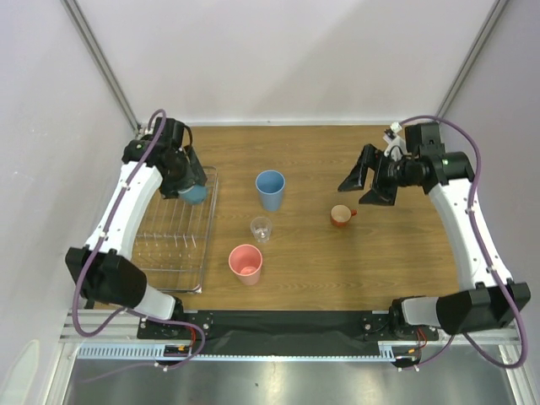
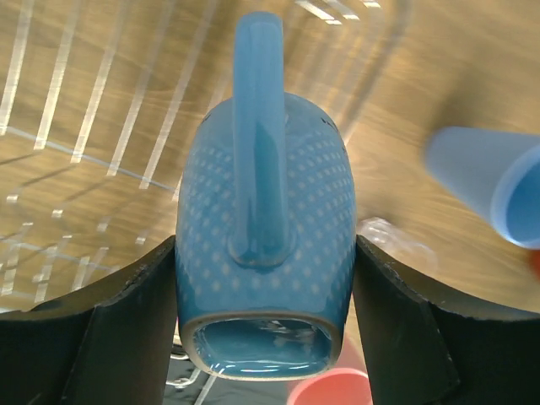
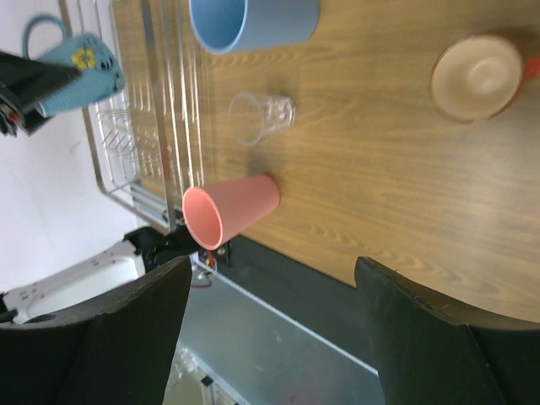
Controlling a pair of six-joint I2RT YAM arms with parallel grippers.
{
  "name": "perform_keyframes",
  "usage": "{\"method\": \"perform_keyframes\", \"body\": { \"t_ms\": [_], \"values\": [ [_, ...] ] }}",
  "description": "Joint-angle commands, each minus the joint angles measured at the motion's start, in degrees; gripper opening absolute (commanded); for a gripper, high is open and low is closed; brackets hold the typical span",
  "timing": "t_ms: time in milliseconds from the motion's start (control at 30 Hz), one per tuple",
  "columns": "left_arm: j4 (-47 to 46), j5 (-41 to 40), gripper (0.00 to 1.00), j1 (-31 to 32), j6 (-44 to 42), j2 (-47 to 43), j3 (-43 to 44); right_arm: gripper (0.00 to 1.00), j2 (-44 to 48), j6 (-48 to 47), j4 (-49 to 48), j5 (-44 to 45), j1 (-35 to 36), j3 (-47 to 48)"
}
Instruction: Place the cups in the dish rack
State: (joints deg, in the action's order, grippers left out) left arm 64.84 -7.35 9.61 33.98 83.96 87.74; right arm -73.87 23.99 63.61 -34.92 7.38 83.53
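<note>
My left gripper [image 1: 191, 187] is shut on the blue-grey mug [image 2: 263, 211], mouth and handle toward the camera, held over the far end of the wire dish rack [image 1: 164, 266]; the mug also shows in the right wrist view [image 3: 78, 63]. My right gripper [image 1: 364, 181] is open and empty, raised above the table to the right of the small orange mug [image 1: 341, 216]. The light-blue tumbler [image 1: 270, 189], the tiny clear glass [image 1: 261, 229] and the pink tumbler [image 1: 245, 263] stand upright mid-table.
The rack [image 3: 135, 143] lies along the table's left side, next to the left wall. The table's front edge meets a black strip and metal rail [image 1: 278, 325]. Bare wood [image 1: 354, 270] lies between the cups and the right arm.
</note>
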Motion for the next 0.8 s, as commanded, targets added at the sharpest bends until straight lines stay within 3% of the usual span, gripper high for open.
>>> {"method": "perform_keyframes", "body": {
  "t_ms": [0,400,767],
  "values": [
    [-0.32,-7.58,0.00,-0.20,-3.57,1.46,2.78,0.86,-3.64,-3.42,2.48,3.36,-0.35,7.78],
    [-4.46,-4.69,0.00,-0.20,-2.60,9.19,-2.49,0.85,-11.30,-3.16,1.07,2.40,-0.43,11.84],
    [-6.48,-1.43,0.00,-0.20,-1.72,10.26,-8.99,0.84,-13.23,-2.45,-0.42,0.46,-0.26,10.69]
  ]
}}
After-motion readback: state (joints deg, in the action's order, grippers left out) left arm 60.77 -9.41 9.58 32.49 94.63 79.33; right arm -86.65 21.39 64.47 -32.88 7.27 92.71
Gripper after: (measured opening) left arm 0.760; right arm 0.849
